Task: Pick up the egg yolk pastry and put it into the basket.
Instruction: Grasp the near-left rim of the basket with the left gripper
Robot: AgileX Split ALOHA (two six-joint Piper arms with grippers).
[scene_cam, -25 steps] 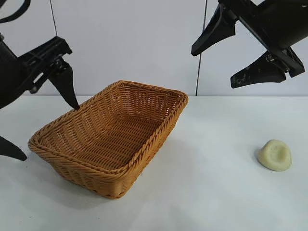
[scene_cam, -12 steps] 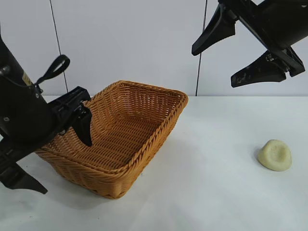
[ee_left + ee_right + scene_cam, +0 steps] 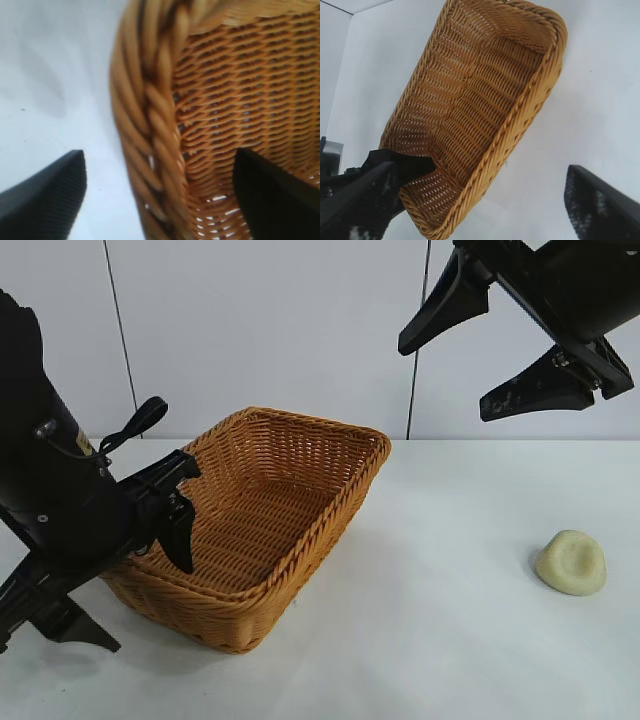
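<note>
The left hand point(image 3: 130, 585) straddles the basket point(image 3: 300, 490) rim at its near left end, blocking that side, while bare bench point(image 3: 440, 620) lies open around the egg yolk pastry point(image 3: 571, 562) beneath the raised right hand point(image 3: 500, 360).

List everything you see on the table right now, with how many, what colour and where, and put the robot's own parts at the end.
basket: one, orange-brown woven wicker, on the table left of centre in the exterior view, nothing visible inside it.
egg yolk pastry: one, pale cream-yellow, on the table at the far right, well apart from the basket.
table: one, white, under everything.
wall: white panels with dark seams, behind the table.
left gripper: one, black, at the basket's left end, one finger outside the braided rim and one inside, straddling it with gaps on both sides.
right gripper: one, black, raised above the table at upper right, fingers spread open, holding nothing.
</note>
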